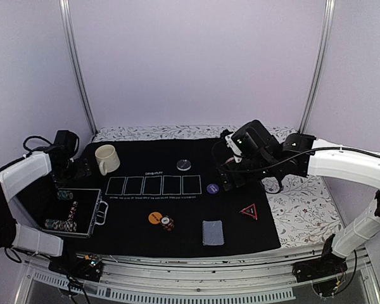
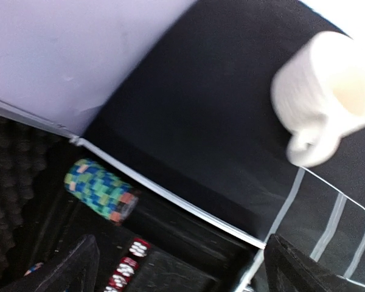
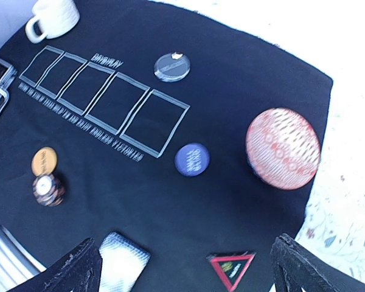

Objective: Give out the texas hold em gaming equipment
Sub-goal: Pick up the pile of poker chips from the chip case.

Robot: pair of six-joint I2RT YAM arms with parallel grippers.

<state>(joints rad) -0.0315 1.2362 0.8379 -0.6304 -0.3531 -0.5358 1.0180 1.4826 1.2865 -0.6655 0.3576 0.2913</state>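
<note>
Right claw [image 1: 230, 180]: jaws spread wide, nothing between them, hanging high above the black mat [image 1: 139, 152].
Nearest piece: purple disc [image 1: 212, 188], just beside the claw at 8 o'clock in the overhead view, lying flat and untouched.
Other options: triangle marker [image 1: 249, 211] at 5 o'clock. The card deck [image 1: 213, 232] sits at 7 o'clock near the front edge, its long axis running roughly 12 to 6.
Which arm: the right is plainly nearer all three, and I'd call the disc the shortest reach.
Right arm pose: forearm stretched in from 3 o'clock, wrist pitched down toward the mat.
Red bowl [image 3: 283, 148]: at 3 o'clock in the right wrist view and close by, so something to steer around.
Left claw [image 1: 81, 172]: wide open too, and empty, over the far end of the open case [image 1: 100, 212]. A chip roll [image 2: 100, 190] lies at 8 o'clock in its own camera.
</note>
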